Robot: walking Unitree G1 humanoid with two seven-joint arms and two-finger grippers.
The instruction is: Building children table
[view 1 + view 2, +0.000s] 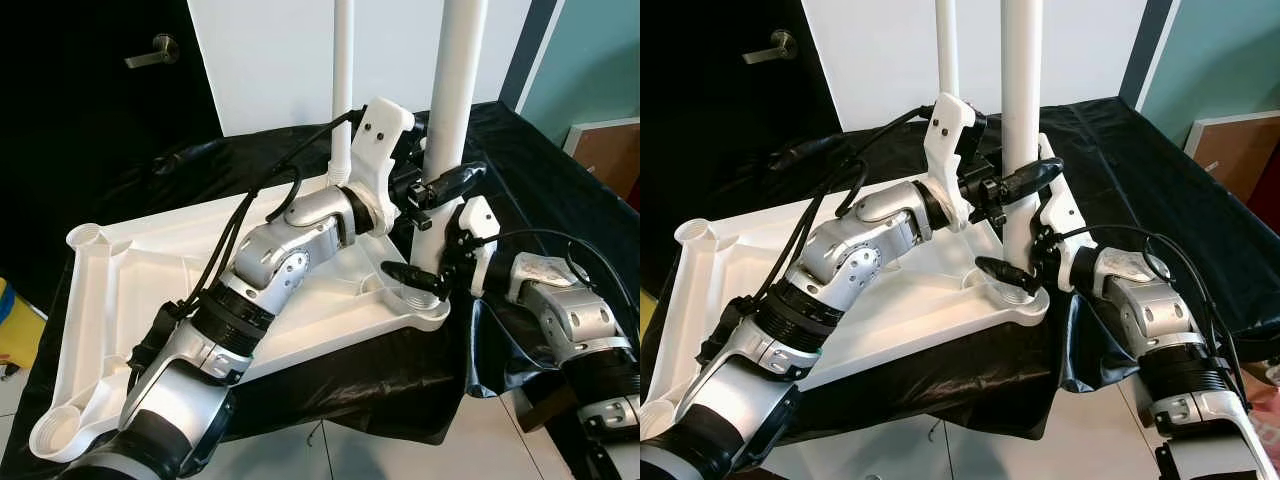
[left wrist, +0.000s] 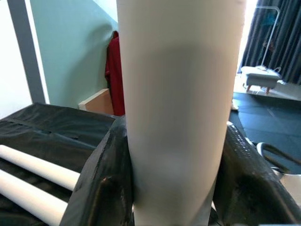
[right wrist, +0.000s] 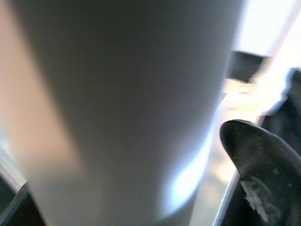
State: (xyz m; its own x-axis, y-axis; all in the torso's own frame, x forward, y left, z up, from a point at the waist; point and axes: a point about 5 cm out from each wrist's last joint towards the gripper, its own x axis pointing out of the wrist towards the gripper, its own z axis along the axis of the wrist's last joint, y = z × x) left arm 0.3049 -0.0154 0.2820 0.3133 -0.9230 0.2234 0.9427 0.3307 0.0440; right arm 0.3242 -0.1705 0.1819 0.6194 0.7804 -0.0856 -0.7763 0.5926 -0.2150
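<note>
A white children's table top [image 1: 150, 270] lies upside down on a black cloth. One white leg [image 1: 343, 80] stands in its far corner socket. A second, thicker-looking leg [image 1: 455, 90] stands upright at the near right corner socket. My left gripper [image 1: 440, 190] is shut on this leg at mid height, its fingers [image 2: 101, 183] pressed against both sides of the leg [image 2: 178, 117]. My right gripper [image 1: 425, 275] is open around the same leg just above the socket, with one finger [image 3: 254, 165] beside the leg [image 3: 122, 113].
Two open corner sockets [image 1: 88, 237] [image 1: 55, 430] sit on the table top's left side. Two spare white legs [image 2: 33, 165] lie on the black cloth. A dark door [image 1: 155, 50] is behind, a wooden cabinet [image 1: 610, 150] at right, and white floor in front.
</note>
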